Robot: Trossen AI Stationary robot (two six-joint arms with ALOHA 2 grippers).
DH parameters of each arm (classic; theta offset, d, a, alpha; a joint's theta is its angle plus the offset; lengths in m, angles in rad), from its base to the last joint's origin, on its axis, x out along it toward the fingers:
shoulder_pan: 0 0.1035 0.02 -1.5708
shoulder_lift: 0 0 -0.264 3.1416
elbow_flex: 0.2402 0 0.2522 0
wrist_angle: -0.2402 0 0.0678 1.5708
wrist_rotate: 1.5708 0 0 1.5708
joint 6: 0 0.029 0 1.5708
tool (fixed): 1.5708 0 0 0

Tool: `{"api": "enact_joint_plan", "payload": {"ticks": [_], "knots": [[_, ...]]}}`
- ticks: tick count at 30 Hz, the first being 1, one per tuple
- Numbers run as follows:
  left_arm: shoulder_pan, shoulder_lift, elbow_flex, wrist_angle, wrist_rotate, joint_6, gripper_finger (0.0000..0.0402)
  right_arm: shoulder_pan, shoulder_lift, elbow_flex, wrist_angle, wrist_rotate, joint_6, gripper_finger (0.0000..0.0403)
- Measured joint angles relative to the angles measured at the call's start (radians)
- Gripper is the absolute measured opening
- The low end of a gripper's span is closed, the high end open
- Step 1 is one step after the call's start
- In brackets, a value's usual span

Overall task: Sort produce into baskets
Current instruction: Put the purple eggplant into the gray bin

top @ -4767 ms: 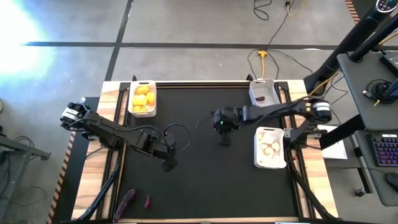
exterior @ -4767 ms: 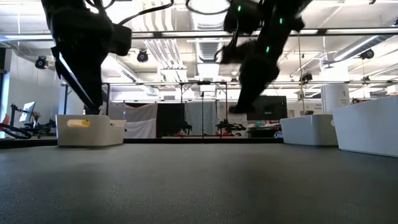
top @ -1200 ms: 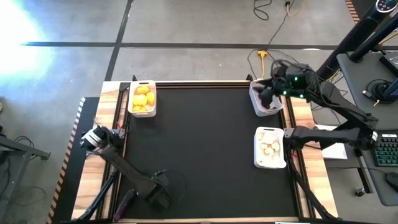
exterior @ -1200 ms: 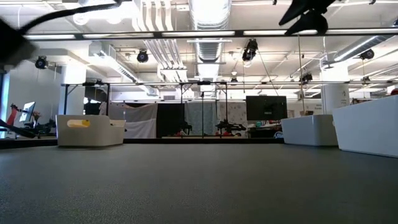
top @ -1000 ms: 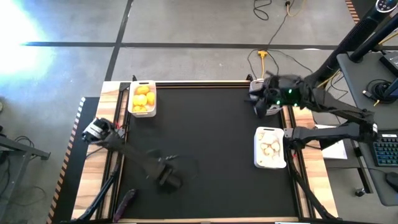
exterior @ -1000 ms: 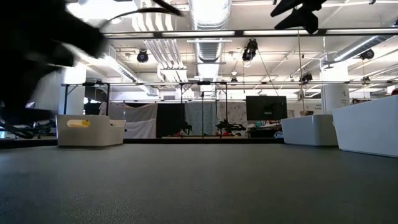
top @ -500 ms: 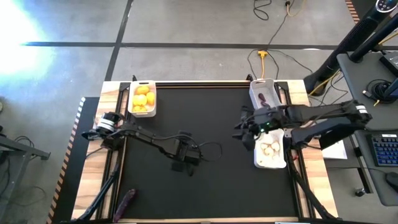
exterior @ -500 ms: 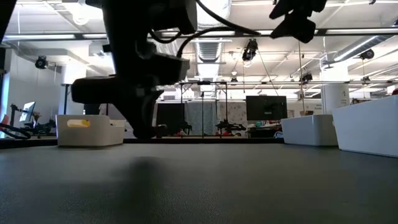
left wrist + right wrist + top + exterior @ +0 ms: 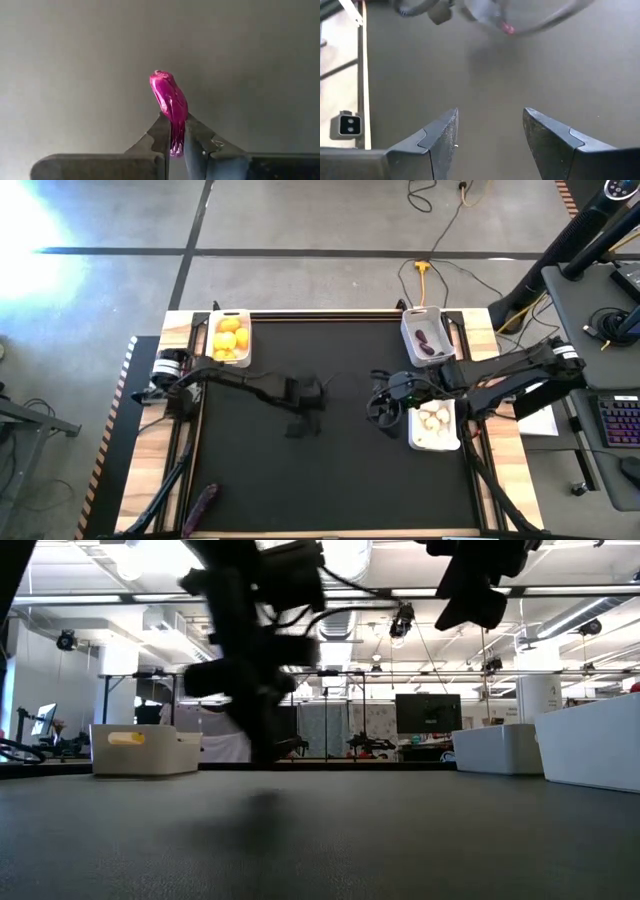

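Nearest in the left wrist view, our left pincer (image 9: pixel 173 145) is clamped on the lower end of a small glossy magenta-purple eggplant-like piece (image 9: pixel 170 102), carried above the black bench (image 9: pixel 330 470), we judge for the far white plastic bin (image 9: pixel 425 337) holding two other purple pieces. Its long axis stands nearly in line with the fingers, free tip pointing away (slightly tilted). Our right pincer (image 9: pixel 490 132) hangs spread and empty beside the garlic bin (image 9: pixel 434 420). One long purple piece (image 9: pixel 201 506) lies at the near left edge.
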Motion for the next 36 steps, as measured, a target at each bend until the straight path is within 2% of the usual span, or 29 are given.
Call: {"api": "enact_joint_plan", "payload": {"ticks": [7,13,16,21,28,32,36], "knots": [[0.062,0.057,0.071,0.247,0.037,-0.167,0.0016,0.028,0.061,0.001,-0.004,0.0,-0.084,0.0215],[0.062,0.109,0.068,0.327,0.04,-0.26,0.0022,0.073,0.139,0.001,-0.008,-0.001,-0.149,0.0215],[0.063,0.134,0.068,0.392,0.079,-0.295,0.0039,0.091,0.178,0.001,-0.001,-0.001,-0.183,0.0215],[0.06,0.17,0.068,0.467,0.132,-0.338,0.009,0.096,0.246,0.001,0.003,0.0,-0.213,0.0215],[0.06,0.159,0.068,0.411,0.134,-0.364,0.0163,0.093,0.33,0.001,0.042,0.008,-0.283,0.0218],[0.053,0.078,0.066,0.266,0.134,-0.369,0.0188,0.078,0.372,0.001,0.092,0.026,-0.33,0.0231],[0.027,-0.029,0.023,0.177,0.132,-0.364,0.0194,0.027,0.436,0.001,0.182,0.055,-0.34,0.0247]]}}
